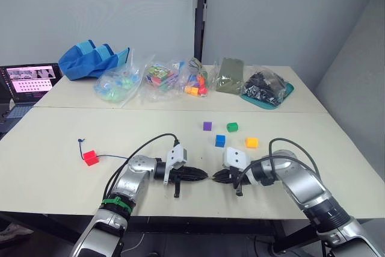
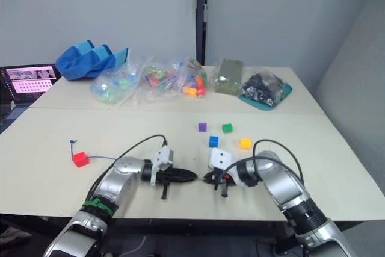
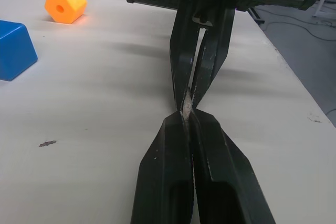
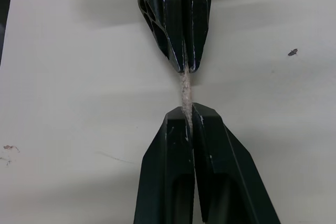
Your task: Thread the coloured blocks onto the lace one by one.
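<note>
Red is the only block seen on the lace, far left on the desk. The pale lace tip is pinched between the closed left hand and closed right hand. Purple, green, blue and orange blocks lie loose beyond, unthreaded.

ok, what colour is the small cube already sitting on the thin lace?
Red: the small red cube, on the thin dark blue lace, shows best in the left eye view.

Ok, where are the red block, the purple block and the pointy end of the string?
red block [image 1: 91,158], left eye view, top face.
purple block [image 1: 207,126], left eye view, top face.
lace tip [image 4: 185,92], right wrist view, pale middle between both claws.
</note>
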`<state>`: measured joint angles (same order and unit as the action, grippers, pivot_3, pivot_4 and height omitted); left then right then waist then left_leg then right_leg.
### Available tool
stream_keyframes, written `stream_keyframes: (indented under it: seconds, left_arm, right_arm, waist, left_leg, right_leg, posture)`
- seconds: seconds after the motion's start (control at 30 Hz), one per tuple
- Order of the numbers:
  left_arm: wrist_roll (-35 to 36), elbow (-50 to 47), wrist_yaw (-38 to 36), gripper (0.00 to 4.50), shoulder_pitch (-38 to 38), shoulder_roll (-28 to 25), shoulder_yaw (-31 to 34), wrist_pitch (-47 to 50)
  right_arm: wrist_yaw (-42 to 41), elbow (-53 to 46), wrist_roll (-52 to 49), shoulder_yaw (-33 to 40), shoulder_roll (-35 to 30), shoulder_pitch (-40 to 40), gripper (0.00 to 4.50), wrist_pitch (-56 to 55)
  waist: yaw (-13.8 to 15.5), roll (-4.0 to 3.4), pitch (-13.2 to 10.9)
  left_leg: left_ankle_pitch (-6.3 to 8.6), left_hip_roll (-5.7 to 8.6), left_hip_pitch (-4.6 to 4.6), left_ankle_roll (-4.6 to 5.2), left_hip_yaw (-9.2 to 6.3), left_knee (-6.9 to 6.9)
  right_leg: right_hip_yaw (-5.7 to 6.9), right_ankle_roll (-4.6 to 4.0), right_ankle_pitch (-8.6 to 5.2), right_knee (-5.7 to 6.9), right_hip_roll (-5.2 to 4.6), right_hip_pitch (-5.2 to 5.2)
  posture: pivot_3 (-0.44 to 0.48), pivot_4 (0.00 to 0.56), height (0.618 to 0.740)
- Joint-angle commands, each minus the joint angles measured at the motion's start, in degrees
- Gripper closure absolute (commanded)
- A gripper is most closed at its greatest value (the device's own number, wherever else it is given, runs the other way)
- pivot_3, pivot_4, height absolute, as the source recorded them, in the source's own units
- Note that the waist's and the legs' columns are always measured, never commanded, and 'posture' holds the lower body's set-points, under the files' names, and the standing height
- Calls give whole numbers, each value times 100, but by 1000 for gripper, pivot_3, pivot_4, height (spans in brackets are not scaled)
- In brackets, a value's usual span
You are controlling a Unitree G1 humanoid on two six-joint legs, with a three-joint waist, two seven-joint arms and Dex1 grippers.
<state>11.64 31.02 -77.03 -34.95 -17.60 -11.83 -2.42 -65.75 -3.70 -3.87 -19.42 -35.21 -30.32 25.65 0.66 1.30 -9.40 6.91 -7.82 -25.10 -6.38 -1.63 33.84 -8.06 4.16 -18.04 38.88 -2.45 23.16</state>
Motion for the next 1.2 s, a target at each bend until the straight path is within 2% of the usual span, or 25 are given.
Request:
stream_keyframes:
  seconds: [0.03, 0.23, 0.33, 0.47, 0.7, 0.83, 0.97, 1.2]
  left_arm:
    - [36, 100, -41, 4472, 85, 33, -3, 67]
    - [113, 195, -50, 4500, 32, 87, 112, 121]
    - [294, 216, -101, 4500, -15, 141, 241, 284]
    - [317, 333, -209, 4500, -83, 119, 284, 307]
    - [338, 669, -300, 4500, -296, 107, 388, 305]
    - [353, 833, -335, 4500, -428, 157, 439, 308]
    - [356, 929, -322, 4500, -517, 249, 472, 275]
    - [410, 986, -305, 4500, -521, 336, 563, 343]
  right_arm:
    - [-18, -271, -293, 231, -38, 45, 4500, 226]
    - [-64, -569, -857, 758, -287, 200, 2499, 723]
    - [130, -687, -1101, 1244, -461, 433, 1482, 834]
    - [708, -952, -1598, 2262, -349, 976, 92, 1054]
    - [1997, -1694, -1865, 3809, 204, 2541, 38, 715]
    - [2582, -2272, -1937, 4471, 935, 3840, 38, 149]
    - [2889, -2629, -1950, 4631, 1475, 4688, 38, -362]
    - [3212, -2714, -1977, 4599, 1635, 5065, 38, -728]
  waist:
    - [0, 0, 0]
    - [6, 0, 0]
    - [9, 0, 0]
    - [5, 1, 0]
    - [-5, 2, 2]
    - [-30, 0, 4]
    - [-46, -1, 5]
    - [-136, -1, 5]
  left_leg:
    - [0, 0, 0, 0, 0, 0]
    - [0, 0, 0, 0, 0, 1]
    - [0, 0, 0, 0, 0, 1]
    - [0, 1, 0, 1, -2, 2]
    - [2, 3, 0, 3, -7, 1]
    - [4, 3, 2, 7, -10, -2]
    - [5, 7, 1, 8, -10, 1]
    - [6, 6, 1, 8, -11, -5]
  right_leg:
    - [0, 0, 0, 0, 0, 0]
    - [0, 0, 0, 0, 0, -1]
    - [0, 0, 0, 0, 0, -2]
    - [0, 1, 0, -1, 0, -3]
    - [2, 2, -1, -3, 0, -6]
    - [3, 4, -1, -1, 1, -6]
    - [2, 5, -2, -4, -3, -8]
    - [3, 6, -3, -4, -2, -7]
  posture:
    - [0, 150, 717]
    - [0, 150, 717]
    - [0, 150, 717]
    - [0, 150, 717]
    - [0, 150, 717]
    - [0, 150, 717]
    - [0, 150, 717]
    - [0, 150, 717]
